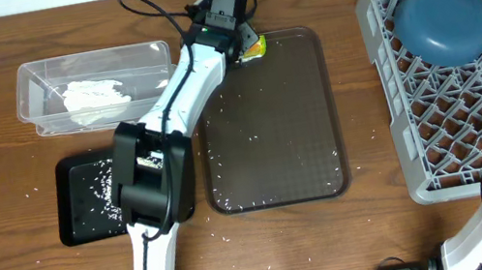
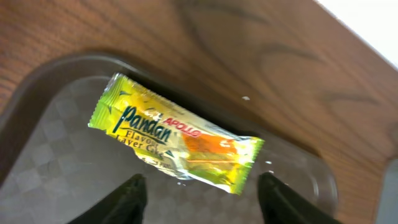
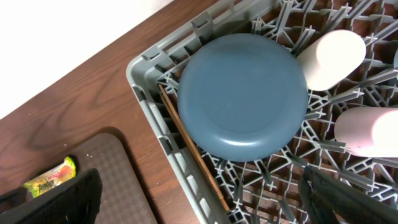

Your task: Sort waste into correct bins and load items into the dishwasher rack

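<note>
1. One dishwasher rack (image 1: 380, 63) fills the right end of the table (image 1: 351, 87). Its near rows are bare lattice, and a strip of wood separates it from the tray beside it.
2. One brown serving tray (image 1: 273, 149) lies mid-table with most of its mat uncovered.
3. Two bins sit to its left: one clear tub (image 1: 36, 81) farther back and one black tray (image 1: 75, 197) nearer. My left arm crosses the black tray's right edge.
4. One dark-blue bowl (image 3: 242, 96) rests upside down in the rack, close to its far left corner walls.
5. Of my two tools, the right gripper (image 3: 205, 199) hovers above that bowl, spread wide and holding nothing. The left gripper (image 2: 200, 186) hangs over the serving tray's far rim with its fingers apart, released.
6. One mound of rice (image 1: 96, 98) lies inside the tub.
7. One wrapper (image 2: 177, 143) lies flat just inside the serving tray's far rim, ahead of my left fingertips and gripped by neither.
8. Two cups lie in the rack beside the bowl: a cream-white cup (image 3: 329, 59) and a pink cup (image 3: 367, 130).
9. Chopsticks (image 3: 193, 155) lie along the rack's left wall, partly under the bowl. I cannot tell how many.
10. Rice grains (image 1: 103, 187) are beyond counting, thick on the black tray and sparse on the serving tray and the wood.
</note>
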